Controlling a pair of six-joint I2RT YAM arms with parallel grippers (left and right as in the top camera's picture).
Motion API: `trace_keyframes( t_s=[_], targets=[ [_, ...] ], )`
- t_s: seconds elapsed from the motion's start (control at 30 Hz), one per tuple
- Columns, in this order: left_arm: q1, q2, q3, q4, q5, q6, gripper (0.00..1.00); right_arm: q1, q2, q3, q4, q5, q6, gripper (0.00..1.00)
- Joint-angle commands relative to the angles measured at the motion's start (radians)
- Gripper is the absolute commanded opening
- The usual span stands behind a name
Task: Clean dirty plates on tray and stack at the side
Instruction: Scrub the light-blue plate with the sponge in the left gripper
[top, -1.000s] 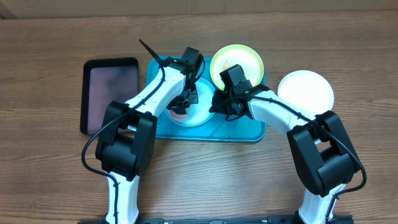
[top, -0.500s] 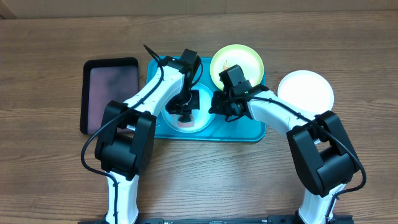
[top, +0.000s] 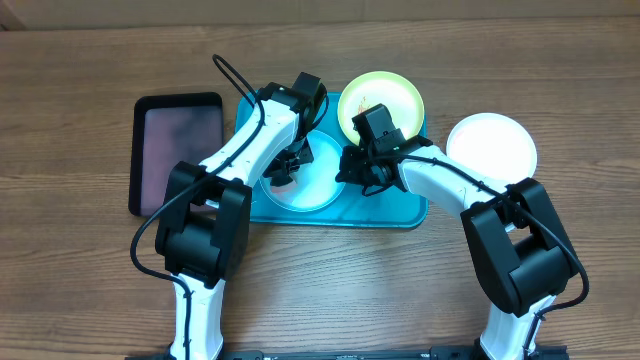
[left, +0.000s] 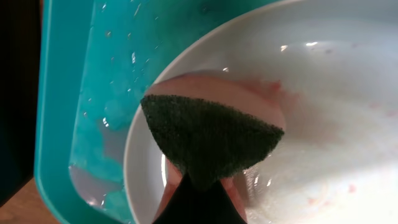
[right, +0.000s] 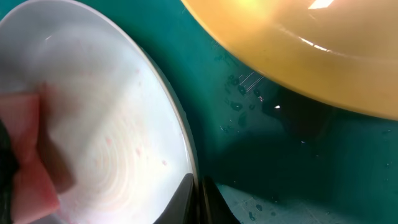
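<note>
A white plate (top: 312, 182) lies in the turquoise tray (top: 395, 212), with faint red smears on it (left: 323, 81). My left gripper (top: 284, 166) is shut on a pink sponge with a dark green scrub pad (left: 211, 134), which presses on the plate's left part. On the plate's right rim (right: 180, 143) my right gripper (right: 198, 186) is shut, one finger on each side of it. A yellow-green plate (top: 380, 100) rests at the tray's back right corner. A white plate (top: 492, 145) sits on the table to the right of the tray.
A black tray with a pinkish inside (top: 178, 150) lies left of the turquoise tray. Water drops and a wet film cover the turquoise tray's floor (left: 93, 124). The yellow-green plate (right: 298, 43) overhangs the tray close behind my right gripper.
My left gripper has drawn the sponge from the plate's front toward its front left part. The right gripper has stayed shut on the rim.
</note>
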Motion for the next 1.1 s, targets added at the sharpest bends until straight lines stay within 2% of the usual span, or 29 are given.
trace_keyframes(
  t_s=[0.0,0.13,0.2,0.3,0.4,0.47,0.53,0.67,0.8,0.87,0.97,1.07],
  targets=[
    [-0.002,0.017,0.027,0.029,0.054,0.106,0.04,0.005,0.020,0.013,-0.003,0.002,-0.003,0.04],
    [-0.003,0.017,0.027,0.045,0.241,0.310,0.04,0.005,0.020,0.013,-0.003,0.002,-0.003,0.04],
    [-0.003,0.017,0.027,0.037,0.264,0.341,0.04,0.005,0.020,0.013,-0.003,0.003,-0.003,0.04],
    [-0.002,0.017,0.027,0.037,0.195,0.283,0.04,0.005,0.020,0.013,-0.003,0.003,-0.003,0.04],
    [-0.001,0.017,0.027,0.025,0.094,0.107,0.05,0.005,0.020,0.013,-0.005,0.002,-0.003,0.04],
    [-0.001,0.017,0.026,0.013,0.083,0.027,0.04,0.005,0.020,0.013,-0.006,0.003,-0.003,0.04],
    [-0.004,0.017,0.026,0.007,0.084,-0.002,0.04,0.005,0.020,0.013,-0.006,0.003,-0.003,0.04],
    [-0.013,0.017,0.026,0.008,0.113,0.041,0.04,0.005,0.020,0.013,-0.005,0.003,-0.003,0.04],
    [-0.015,0.017,0.027,0.026,0.199,0.252,0.04,0.005,0.020,0.013,-0.005,0.003,-0.003,0.04],
    [-0.015,0.017,0.027,0.027,0.200,0.298,0.04,0.005,0.020,0.013,-0.005,0.003,-0.003,0.04],
    [-0.013,0.017,0.027,0.031,0.163,0.272,0.04,0.005,0.020,0.013,-0.005,0.003,-0.003,0.04],
    [-0.013,0.017,0.027,0.030,0.103,0.177,0.04,0.005,0.020,0.013,-0.005,0.003,-0.003,0.04]
  ],
)
